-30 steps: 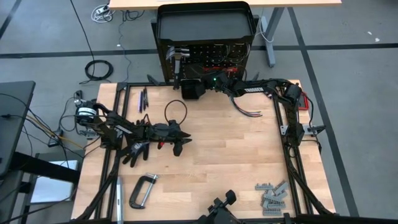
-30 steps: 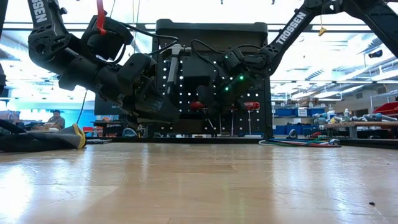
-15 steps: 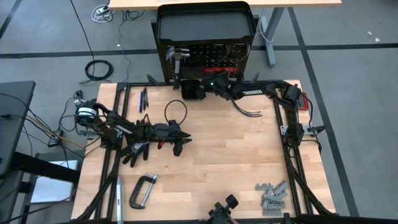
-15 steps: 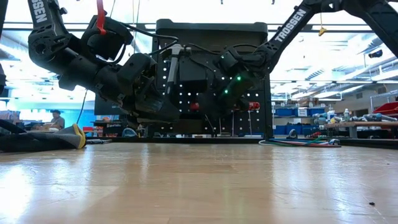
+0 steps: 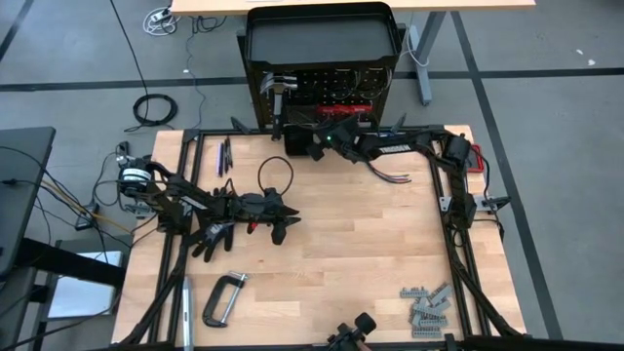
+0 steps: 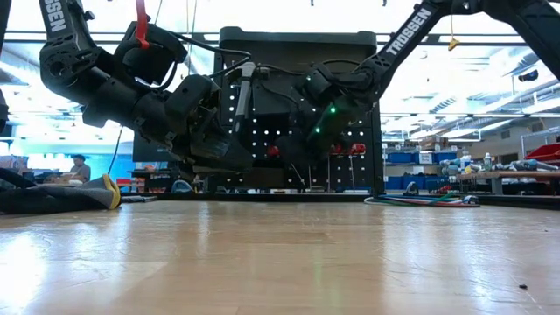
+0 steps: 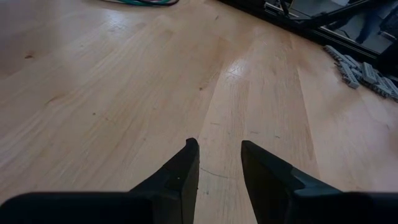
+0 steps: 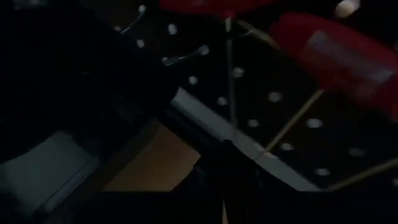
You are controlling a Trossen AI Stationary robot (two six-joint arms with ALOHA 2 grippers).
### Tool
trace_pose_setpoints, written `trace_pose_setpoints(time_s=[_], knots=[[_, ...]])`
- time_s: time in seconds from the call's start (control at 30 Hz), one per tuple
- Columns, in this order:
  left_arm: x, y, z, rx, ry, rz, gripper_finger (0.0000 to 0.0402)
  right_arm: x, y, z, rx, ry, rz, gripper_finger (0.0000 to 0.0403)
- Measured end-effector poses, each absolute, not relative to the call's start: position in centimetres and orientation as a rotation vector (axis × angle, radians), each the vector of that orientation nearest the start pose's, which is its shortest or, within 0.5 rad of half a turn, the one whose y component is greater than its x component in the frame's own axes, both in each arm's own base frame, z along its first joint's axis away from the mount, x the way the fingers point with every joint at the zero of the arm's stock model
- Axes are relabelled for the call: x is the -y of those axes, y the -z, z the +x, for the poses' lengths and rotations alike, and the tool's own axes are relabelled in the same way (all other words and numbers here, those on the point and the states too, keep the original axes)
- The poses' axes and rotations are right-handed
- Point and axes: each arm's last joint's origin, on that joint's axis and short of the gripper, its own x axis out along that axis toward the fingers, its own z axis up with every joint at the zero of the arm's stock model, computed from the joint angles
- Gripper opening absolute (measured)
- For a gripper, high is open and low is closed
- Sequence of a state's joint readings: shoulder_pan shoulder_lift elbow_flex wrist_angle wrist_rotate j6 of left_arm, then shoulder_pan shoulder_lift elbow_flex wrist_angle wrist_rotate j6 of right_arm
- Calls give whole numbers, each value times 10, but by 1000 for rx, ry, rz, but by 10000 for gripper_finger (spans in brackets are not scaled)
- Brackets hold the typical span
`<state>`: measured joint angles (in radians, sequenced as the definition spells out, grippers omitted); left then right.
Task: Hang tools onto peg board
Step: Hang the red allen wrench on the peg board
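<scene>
A wooden counter [image 5: 370,244] seen from above, with two dark robot arms.

At the left edge, the left arm reaches in low over the counter. The left gripper [image 5: 289,220] hangs just above bare wood at left of centre, its two fingers [image 7: 180,174] apart with nothing between them. Just beside that arm lies a black work glove [image 5: 210,237]. Near the front left corner lies a grey C-clamp [image 5: 223,297]. Two dark pens [image 5: 224,154] lie toward the far left, and a black loop of cable [image 5: 276,174] lies to their right.

At the far edge, in the middle, stands the peg board [image 5: 327,93], an upright black panel of small holes under a black tray [image 5: 322,39]. A steel-headed hammer [image 5: 277,90] hangs on its left part; red-handled drivers [image 5: 346,108] hang further right.

The right arm stretches from the far right corner along the far edge. The right gripper [image 5: 317,138] sits close against the foot of the peg board, its fingers together; what they touch cannot be told. Its wrist view shows the red handles [image 8: 339,53] close ahead.

Grey metal pieces [image 5: 426,307] lie piled near the front right corner.
</scene>
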<state>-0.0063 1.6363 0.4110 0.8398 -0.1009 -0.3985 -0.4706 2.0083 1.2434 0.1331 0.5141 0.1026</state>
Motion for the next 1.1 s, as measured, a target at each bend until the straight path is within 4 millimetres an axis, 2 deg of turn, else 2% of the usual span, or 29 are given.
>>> trace_pose_setpoints(time_s=[0.2, 0.3, 0.43, 0.53, 0.7, 0.87, 0.97, 1.1], knots=[[-1, -120, 266, -361, -169, -372, 125, 183, -156, 377, -559, 1004, 23, 2], [-1, -120, 266, -361, -169, -373, 125, 172, -149, 368, -500, 1012, 81, 2], [-1, -120, 266, -361, -169, -372, 125, 159, -143, 345, -405, 1030, 181, 2], [-1, -121, 266, -360, -170, -372, 125, 152, -147, 332, -260, 1014, 345, 3], [-2, -121, 267, -348, -186, -369, 125, 157, -148, 329, -5, 953, 710, 4], [-2, -124, 267, -323, -183, -371, 125, 164, -144, 324, 117, 1002, 991, 5], [-2, -125, 268, -310, -181, -374, 125, 169, -144, 321, 188, 1016, 1101, 5], [-2, -125, 268, -305, -184, -397, 125, 173, -144, 320, 231, 1027, 1161, 5]])
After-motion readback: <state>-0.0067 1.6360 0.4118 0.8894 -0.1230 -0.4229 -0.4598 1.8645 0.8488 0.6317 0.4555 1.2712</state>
